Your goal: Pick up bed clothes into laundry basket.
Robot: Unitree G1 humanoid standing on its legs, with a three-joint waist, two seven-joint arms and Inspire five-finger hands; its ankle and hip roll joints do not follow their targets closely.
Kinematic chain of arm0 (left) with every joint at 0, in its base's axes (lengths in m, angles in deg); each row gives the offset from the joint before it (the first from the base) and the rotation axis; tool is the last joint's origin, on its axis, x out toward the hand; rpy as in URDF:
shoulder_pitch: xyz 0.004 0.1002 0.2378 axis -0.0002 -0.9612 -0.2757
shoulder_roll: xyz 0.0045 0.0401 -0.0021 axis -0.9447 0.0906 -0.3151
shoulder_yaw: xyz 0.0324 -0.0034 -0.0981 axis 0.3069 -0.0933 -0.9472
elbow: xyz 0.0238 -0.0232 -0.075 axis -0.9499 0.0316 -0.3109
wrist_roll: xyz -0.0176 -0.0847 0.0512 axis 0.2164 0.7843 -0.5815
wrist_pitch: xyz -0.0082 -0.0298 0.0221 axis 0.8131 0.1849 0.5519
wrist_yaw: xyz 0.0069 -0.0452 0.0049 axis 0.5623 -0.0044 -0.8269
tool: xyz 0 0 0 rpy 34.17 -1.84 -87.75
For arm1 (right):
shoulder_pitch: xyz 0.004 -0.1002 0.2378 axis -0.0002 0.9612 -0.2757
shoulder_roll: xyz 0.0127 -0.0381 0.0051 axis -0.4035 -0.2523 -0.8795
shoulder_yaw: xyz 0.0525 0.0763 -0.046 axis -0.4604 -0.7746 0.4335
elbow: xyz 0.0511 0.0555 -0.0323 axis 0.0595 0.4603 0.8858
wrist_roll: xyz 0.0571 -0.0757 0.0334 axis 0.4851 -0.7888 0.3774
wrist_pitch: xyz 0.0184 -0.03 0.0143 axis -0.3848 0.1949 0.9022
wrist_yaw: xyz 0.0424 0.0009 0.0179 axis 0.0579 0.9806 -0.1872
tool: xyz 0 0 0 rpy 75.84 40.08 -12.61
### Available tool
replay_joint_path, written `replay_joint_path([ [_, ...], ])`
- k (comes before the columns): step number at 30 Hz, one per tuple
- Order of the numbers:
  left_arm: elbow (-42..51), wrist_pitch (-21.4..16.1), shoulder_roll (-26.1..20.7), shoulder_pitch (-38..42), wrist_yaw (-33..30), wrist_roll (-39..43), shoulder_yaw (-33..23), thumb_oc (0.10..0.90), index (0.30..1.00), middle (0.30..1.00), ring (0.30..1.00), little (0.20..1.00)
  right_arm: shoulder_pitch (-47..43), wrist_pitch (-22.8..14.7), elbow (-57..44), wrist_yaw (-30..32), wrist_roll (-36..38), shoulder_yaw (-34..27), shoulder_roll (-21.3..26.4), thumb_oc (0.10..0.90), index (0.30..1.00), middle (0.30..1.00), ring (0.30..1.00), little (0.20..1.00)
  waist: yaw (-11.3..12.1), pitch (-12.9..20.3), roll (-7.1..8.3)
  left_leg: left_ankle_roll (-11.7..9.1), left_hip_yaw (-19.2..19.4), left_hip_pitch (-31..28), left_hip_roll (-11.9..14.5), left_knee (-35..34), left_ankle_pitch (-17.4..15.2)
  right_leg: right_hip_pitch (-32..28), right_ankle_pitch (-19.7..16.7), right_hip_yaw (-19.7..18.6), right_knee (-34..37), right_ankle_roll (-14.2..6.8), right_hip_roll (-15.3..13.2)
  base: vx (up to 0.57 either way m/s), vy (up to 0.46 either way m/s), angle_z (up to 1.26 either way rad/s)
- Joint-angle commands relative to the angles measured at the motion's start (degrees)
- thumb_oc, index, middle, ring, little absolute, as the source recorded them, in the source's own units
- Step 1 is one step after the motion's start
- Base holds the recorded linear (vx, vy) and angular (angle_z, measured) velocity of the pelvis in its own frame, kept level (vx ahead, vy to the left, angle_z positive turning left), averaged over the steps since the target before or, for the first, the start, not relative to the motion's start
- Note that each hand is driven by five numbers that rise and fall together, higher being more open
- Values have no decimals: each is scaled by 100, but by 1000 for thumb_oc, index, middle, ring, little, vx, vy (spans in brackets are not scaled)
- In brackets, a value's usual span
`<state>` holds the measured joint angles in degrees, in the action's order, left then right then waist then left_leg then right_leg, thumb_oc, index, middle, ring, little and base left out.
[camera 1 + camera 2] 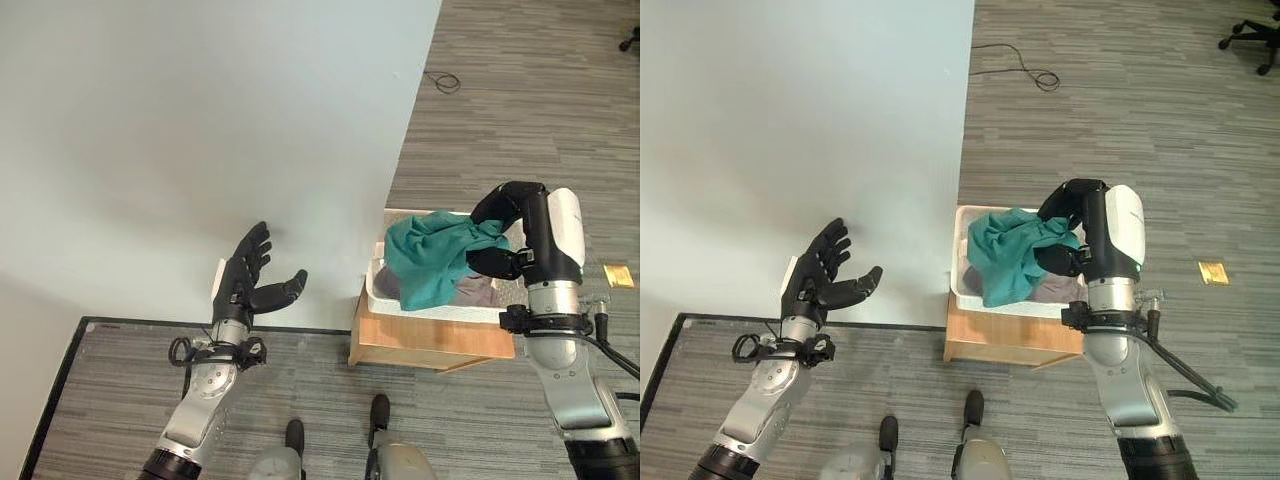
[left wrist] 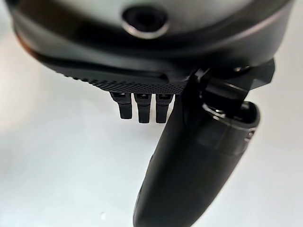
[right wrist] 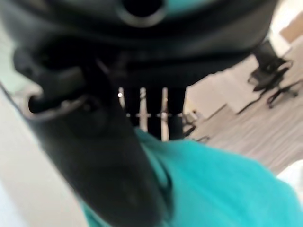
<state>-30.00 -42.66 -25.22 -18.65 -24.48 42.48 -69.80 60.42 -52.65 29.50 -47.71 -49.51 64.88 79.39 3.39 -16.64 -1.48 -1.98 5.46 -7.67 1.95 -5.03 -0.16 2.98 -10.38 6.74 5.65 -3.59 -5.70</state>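
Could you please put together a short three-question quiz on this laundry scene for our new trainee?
1. True or false: the teal cloth hangs over the white laundry basket, pinched in the right hand.
2. Multiple choice: the left hand is A) gripping the cloth, B) open above the pale table and holding nothing, C) resting on the basket's rim.
3. Fill in: the basket stands on a ____ beside the table.

Key:
1. True; the right wrist view shows teal fabric against that hand's fingers and thumb.
2. B.
3. Wooden stand.
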Motion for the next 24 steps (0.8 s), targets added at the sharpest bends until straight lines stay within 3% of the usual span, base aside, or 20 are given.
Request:
replay_joint_path([
  [1, 369, -398, 225, 768, 271, -200, 374, 800, 900, 900, 900, 900, -578, -105, -323, 339, -262, -165, 599, 400, 300, 300, 300, 300, -292, 437, -174, 10, 37, 241, 178, 47, -100, -1002, 1254, 306, -164, -384, -126, -38, -16, -13],
  [7, 251, -401, 220, 978, 317, -207, 547, 800, 900, 900, 900, 900, -1392, 138, 480, 346, -409, 244, 1124, 400, 300, 300, 300, 300, -281, 92, -277, -13, 7, 583, 141, 18, -42, -660, 1152, 325, -139, -433, -191, -91, -2, -5],
  [18, 70, -509, 91, 1256, 397, -190, 634, 800, 900, 900, 900, 900, -3234, 458, 2277, 440, -351, 1259, 2033, 400, 300, 300, 300, 300, -104, -311, -280, -87, 56, 1366, 128, 3, 266, 95, 882, 290, -85, -476, -284, -70, 0, 1],
  [24, -44, -540, 101, 1249, 402, -146, 543, 800, 900, 900, 900, 900, -3627, 594, 2698, 516, -550, 1466, 2304, 400, 300, 300, 300, 300, -45, -475, -262, -139, 58, 1708, 163, 3, 375, 377, 821, 317, -65, -509, -324, -30, 8, -2],
])
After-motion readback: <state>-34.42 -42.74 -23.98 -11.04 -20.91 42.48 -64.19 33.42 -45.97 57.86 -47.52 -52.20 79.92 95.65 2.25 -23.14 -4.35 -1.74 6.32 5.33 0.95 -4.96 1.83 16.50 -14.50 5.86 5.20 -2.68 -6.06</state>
